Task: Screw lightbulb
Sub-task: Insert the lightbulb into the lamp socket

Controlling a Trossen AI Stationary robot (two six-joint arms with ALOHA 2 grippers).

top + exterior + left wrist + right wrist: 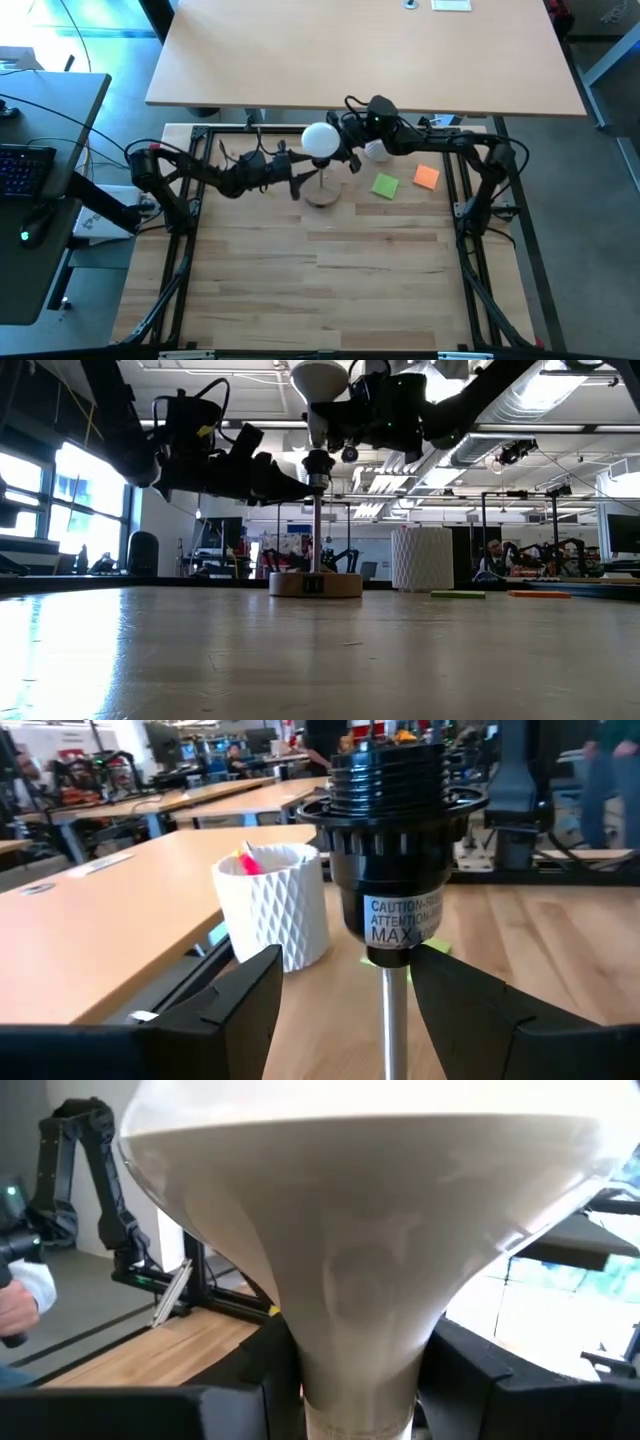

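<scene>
The white lightbulb (320, 140) stands upright, globe up, with my right gripper (355, 1415) shut on it. Its base is right over the black socket (395, 870), which sits on a thin metal rod (316, 535) rising from a round wooden base (315, 584). Whether the bulb's base is inside the socket, I cannot tell. My left gripper (346, 985) is open and level, a finger on either side of the rod just below the socket, with gaps showing on both sides. My right gripper pinches the lightbulb's narrow neck (350, 1360) between its two fingers, just below the flare of the globe. The fingers lie level and come from the table's far right. The bulb is upright, globe on top, its base over the socket.
A white ribbed cup (376, 150) with pink contents stands just right of the socket stand. A green note (385, 186) and an orange note (426, 177) lie on the table to its right. A tan tabletop (360, 50) lies beyond the far edge.
</scene>
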